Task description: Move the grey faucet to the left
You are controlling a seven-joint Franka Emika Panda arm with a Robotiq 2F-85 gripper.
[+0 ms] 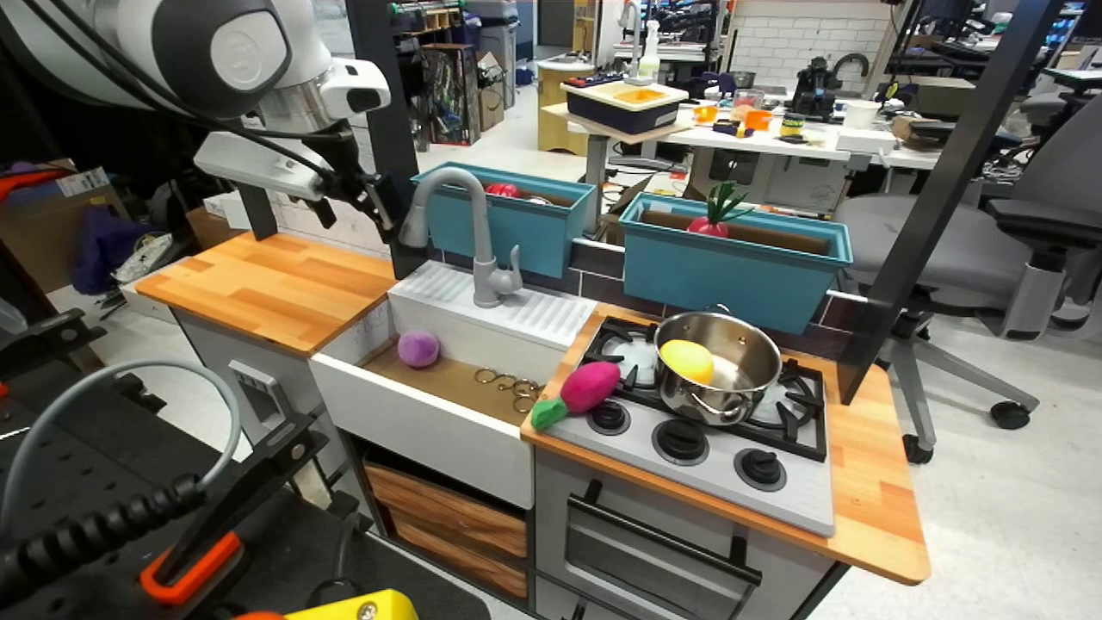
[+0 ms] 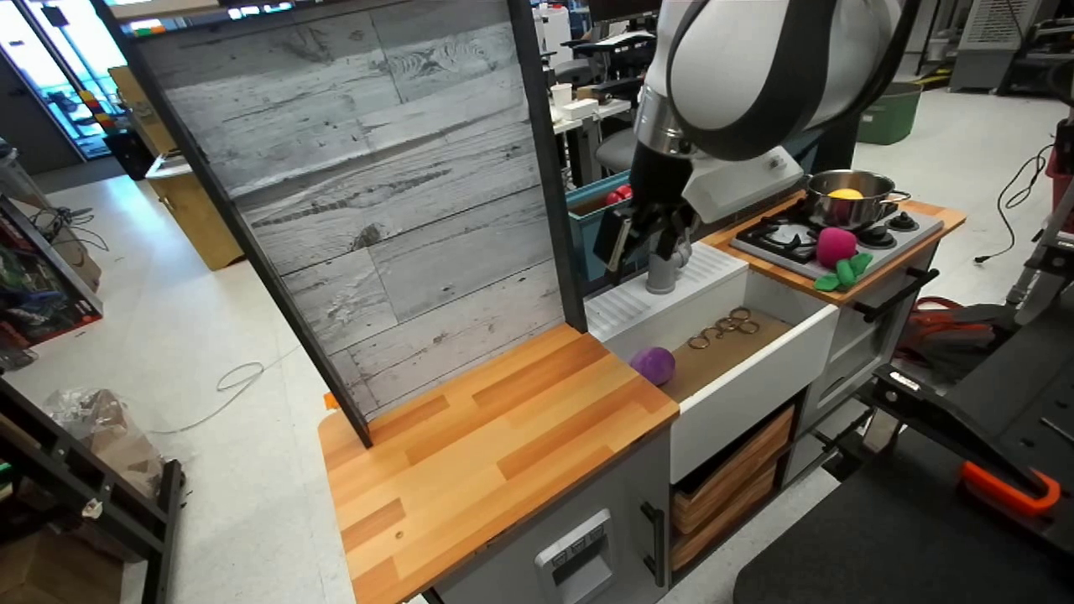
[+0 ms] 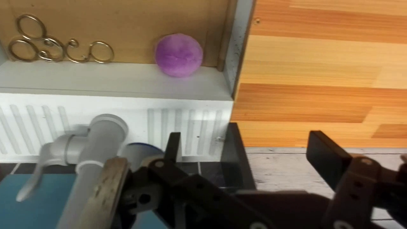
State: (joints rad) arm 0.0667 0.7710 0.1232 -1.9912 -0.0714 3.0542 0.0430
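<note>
Grey and upright, the faucet [image 1: 483, 232] rises behind the sink [image 1: 422, 430], left of my end effector [image 3: 246, 148] in the wrist view, its spout [image 1: 414, 226] beside, not between, my parted, empty fingers [image 3: 326, 160].

- A white sink [image 1: 422, 439] sits between two wooden tops [image 1: 275, 297].
- The grey faucet [image 1: 481, 237] stands on the ridged strip [image 1: 551, 314] at the sink's back edge.
- A purple ball [image 1: 418, 349] lies near one back corner of the sink, metal rings [image 3: 64, 49] near the other.
- A stove [image 1: 801, 501] sits on one top, a pot [image 1: 710, 403] near its back edge.
- A pink toy [image 1: 582, 392] lies across the stove's front corner by the sink.
</note>
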